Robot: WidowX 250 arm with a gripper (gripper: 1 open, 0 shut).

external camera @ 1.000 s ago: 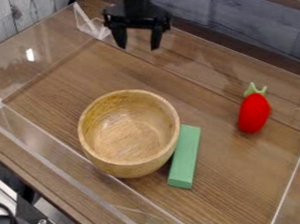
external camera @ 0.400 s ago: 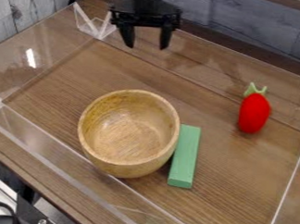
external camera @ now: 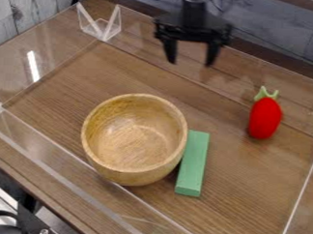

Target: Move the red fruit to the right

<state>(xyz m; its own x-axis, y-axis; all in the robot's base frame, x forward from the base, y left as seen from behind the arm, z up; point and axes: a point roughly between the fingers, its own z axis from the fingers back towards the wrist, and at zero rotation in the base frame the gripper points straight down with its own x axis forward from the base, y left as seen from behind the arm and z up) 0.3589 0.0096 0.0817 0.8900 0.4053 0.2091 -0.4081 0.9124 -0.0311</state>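
Beneath everything lies the wood-grain table (external camera: pixel 83 83), walled by a clear plastic enclosure (external camera: pixel 26 71) whose near corner runs along the lower left of the frame. The wooden bowl (external camera: pixel 133 138) sits empty at lower centre, the biggest loose thing here, and a green block (external camera: pixel 194 163) lies just beside its right rim, perhaps touching it. My gripper (external camera: pixel 192 54) hangs in the upper middle of the frame, pointing nearly straight down, its dark fingers spread apart with nothing between them. A second ago it stood further toward the upper left, near the folded clear corner piece (external camera: pixel 98 20); it has since slid across the back of the table toward the right side of the picture, with most of that shift coming in the last instant. The red fruit (external camera: pixel 264 116) has not stirred: it rests at the right of the frame, leafy top upward, well apart from the bowl and near the right wall. I judge I am closing in on it for a grasp, with the reach and descent not yet done.
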